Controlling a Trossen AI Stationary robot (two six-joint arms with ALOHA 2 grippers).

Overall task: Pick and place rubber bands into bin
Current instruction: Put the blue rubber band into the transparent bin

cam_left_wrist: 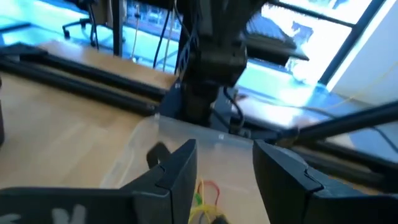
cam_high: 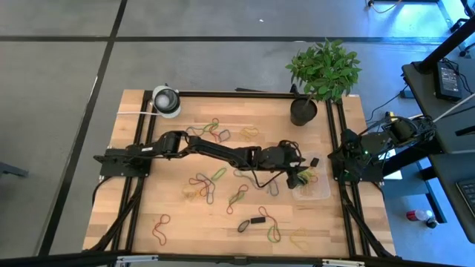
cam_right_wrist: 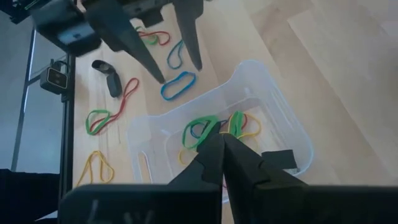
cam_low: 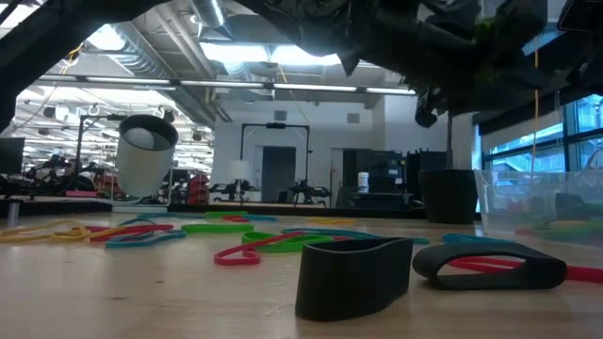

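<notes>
Nearest the front edge of the counter (cam_high: 148,185), loose bands (cam_high: 161,226) lie scattered: a red one toward the front left corner, dark loops (cam_low: 353,273) and green and yellow ones toward the front right. More bands are strewn across the middle. The bin (cam_high: 312,185) sits by the right edge, about halfway back, with green, yellow and red bands (cam_right_wrist: 214,127) inside it. The left pincer (cam_high: 303,176), its arm stretched across the counter from the left edge, hangs over the bin with its fingers (cam_left_wrist: 177,177) parted and nothing between them. The right pincer (cam_right_wrist: 219,149) waits at the right edge beside the bin, fingers pressed together, empty. At the back edge stand a black pot (cam_high: 303,111) with a plant and a white lamp (cam_high: 166,100)
</notes>
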